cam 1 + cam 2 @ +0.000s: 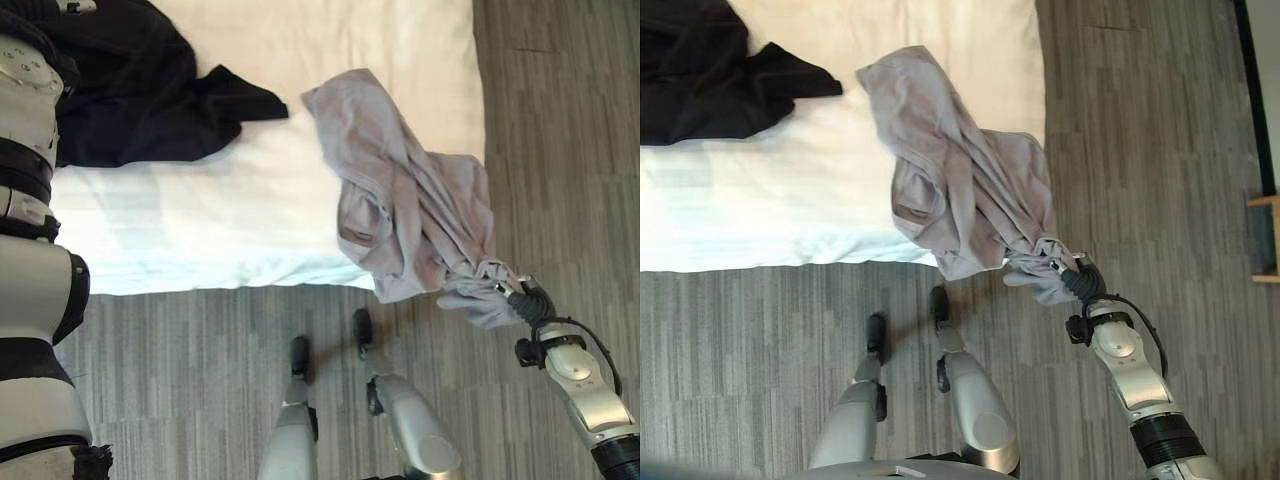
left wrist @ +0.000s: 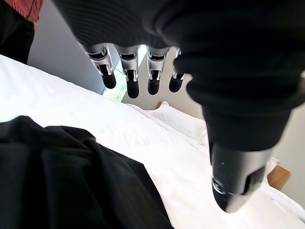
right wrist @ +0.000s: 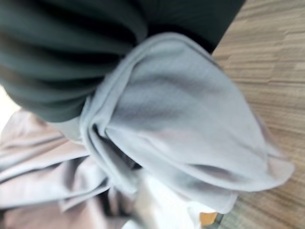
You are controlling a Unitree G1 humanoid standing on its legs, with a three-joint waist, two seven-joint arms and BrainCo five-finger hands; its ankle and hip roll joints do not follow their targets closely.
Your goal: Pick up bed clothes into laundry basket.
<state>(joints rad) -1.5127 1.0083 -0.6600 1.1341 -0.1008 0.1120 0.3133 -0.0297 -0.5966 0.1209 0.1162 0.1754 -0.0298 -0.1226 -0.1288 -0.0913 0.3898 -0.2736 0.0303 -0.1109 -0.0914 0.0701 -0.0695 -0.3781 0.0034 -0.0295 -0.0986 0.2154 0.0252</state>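
Observation:
A pale grey garment (image 1: 400,200) trails from the white bed (image 1: 220,230) over its near right corner and hangs above the floor. My right hand (image 1: 527,301) is shut on the bunched lower end of it, out past the bed's corner; the right wrist view shows the grey cloth (image 3: 181,124) gathered tight against the hand's dark cover. A black garment (image 1: 140,90) lies crumpled on the bed at the far left. My left hand (image 2: 131,71) hovers over this black garment (image 2: 62,181) with straight fingers and holds nothing.
Grey wood-plank floor (image 1: 200,380) runs in front of the bed and along its right side. A wooden piece of furniture (image 1: 1266,240) juts in at the far right. A white pillow (image 2: 181,121) lies further up the bed.

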